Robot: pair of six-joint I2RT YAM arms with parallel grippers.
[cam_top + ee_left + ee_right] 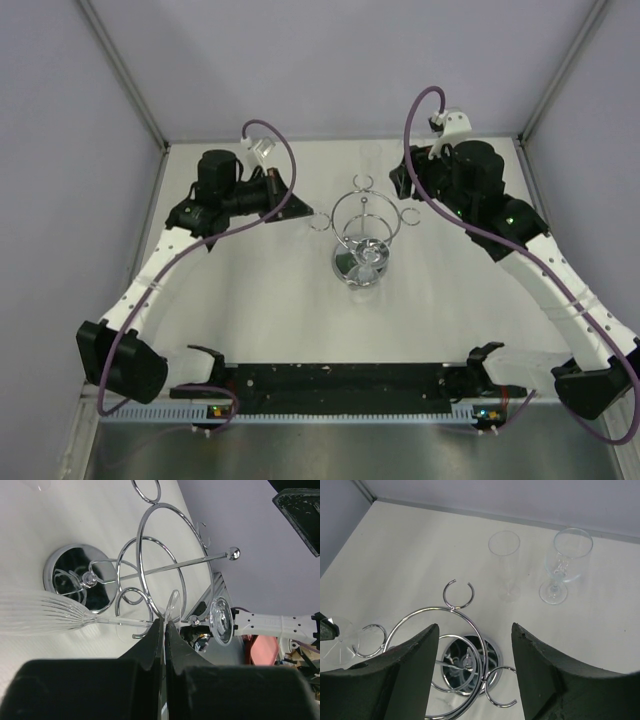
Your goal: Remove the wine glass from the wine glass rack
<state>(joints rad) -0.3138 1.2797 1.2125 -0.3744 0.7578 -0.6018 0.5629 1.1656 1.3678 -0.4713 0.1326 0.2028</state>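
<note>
Left wrist shows I am pinching the left gripper (163,630) shut on the foot of the wine glass (45,612), its stem lying in a loop of the wine glass rack (60,565) just ahead of the fingertips, so I am judging that the next move calls for sliding the stem out through the loop's gap, while the right gripper (475,627) is hanging apart and empty.

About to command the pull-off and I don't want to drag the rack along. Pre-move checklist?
1. Grip: left tool shut on the foot of the wine glass: ok.
2. Release: stem out of the wine glass rack: cannot tell; it runs close against the wire.
3. Stand: rack upright, base flat: ok.
4. Other arm: right tool open, holding nothing, above the rack: ok.
5. Bystanders: flute and second glass stand apart from the rack: ok.
</note>
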